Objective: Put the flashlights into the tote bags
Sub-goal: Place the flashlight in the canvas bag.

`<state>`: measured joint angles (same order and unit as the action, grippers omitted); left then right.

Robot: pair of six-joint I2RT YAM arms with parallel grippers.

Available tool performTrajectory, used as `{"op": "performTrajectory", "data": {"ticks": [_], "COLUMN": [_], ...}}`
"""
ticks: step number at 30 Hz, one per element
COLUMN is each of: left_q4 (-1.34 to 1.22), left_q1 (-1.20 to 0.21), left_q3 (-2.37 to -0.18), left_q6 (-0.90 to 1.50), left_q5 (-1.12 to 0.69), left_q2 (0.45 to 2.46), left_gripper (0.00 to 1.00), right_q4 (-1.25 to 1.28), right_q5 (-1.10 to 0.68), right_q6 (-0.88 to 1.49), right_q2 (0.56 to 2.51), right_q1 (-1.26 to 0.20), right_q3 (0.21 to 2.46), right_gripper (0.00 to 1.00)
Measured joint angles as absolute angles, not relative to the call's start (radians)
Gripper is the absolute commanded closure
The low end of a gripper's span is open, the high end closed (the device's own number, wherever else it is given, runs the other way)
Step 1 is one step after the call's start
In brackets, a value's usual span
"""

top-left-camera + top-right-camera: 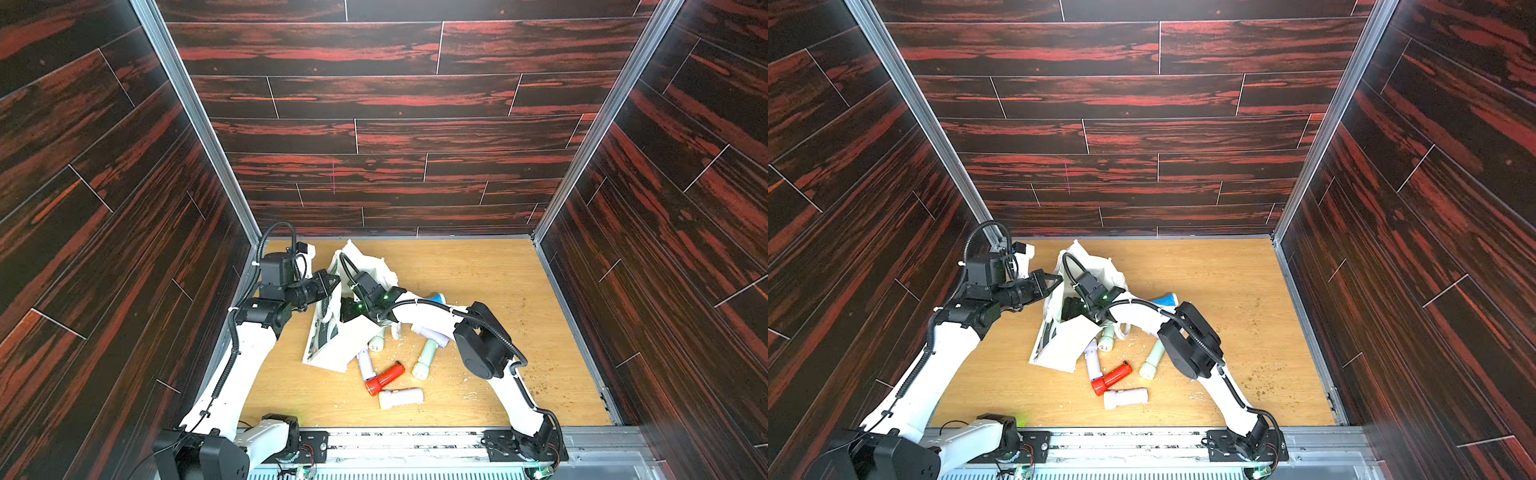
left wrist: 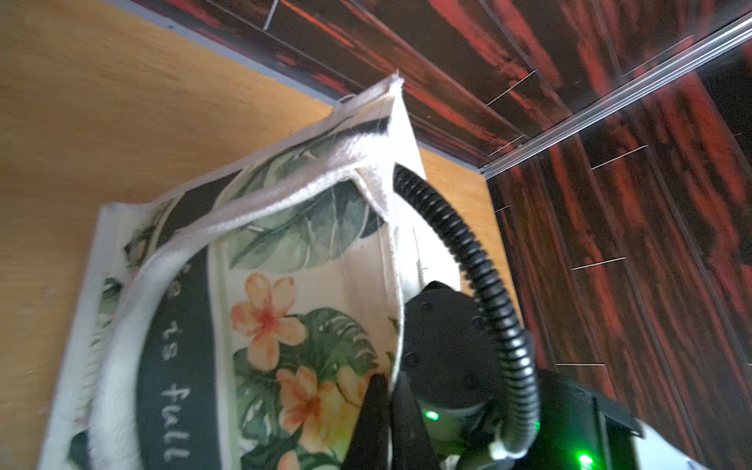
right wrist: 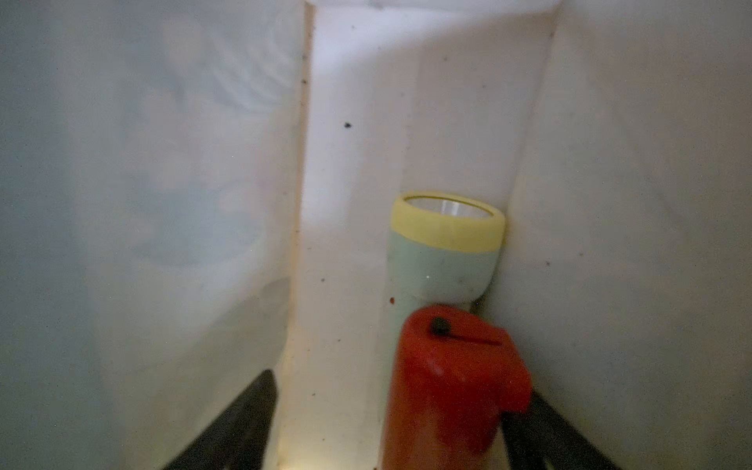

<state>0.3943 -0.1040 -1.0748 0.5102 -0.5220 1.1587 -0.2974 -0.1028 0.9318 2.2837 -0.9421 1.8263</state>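
Two plastic flashlights (image 3: 443, 260) are being held inside the off-white canvas tote bag (image 1: 353, 336), its rim pinched by the left claw (image 2: 384, 390), the right claw (image 3: 398, 386) spread. Seven are being left outside

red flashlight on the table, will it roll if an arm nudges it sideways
Lying on its side on the flat wooden table, the round red flashlight would probably roll under a sideways nudge. Its head is wider than its barrel, so it would likely curve. A lilac flashlight looks to touch its head, which may block it there.
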Motion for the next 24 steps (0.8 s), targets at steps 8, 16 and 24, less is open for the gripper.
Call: {"op": "performTrajectory", "data": {"ticks": [8,16,24], "left_q4": [0.501,0.578,0.627], "left_q1": [-0.105,-0.105,-0.106], "left_q3": [-1.127,-1.166,-1.2], "left_q6": [0.447,0.406,0.377], "left_q5": [-0.447,-0.375,-0.294], "left_q2": [1.167,1.179,1.198], "left_gripper": [1.0,1.0,1.0], "right_q4": [-0.291,-0.244,-0.115], "right_q5": [-0.057,0.015,0.098], "right_q6": [0.858,0.784,0.703], "right_q2": [2.153,1.955,1.73], "right_q1": [-0.93,-0.924,-0.925], "right_q3": [1.805,1.717,1.467], "right_gripper": [0.04,0.01,0.01]}}
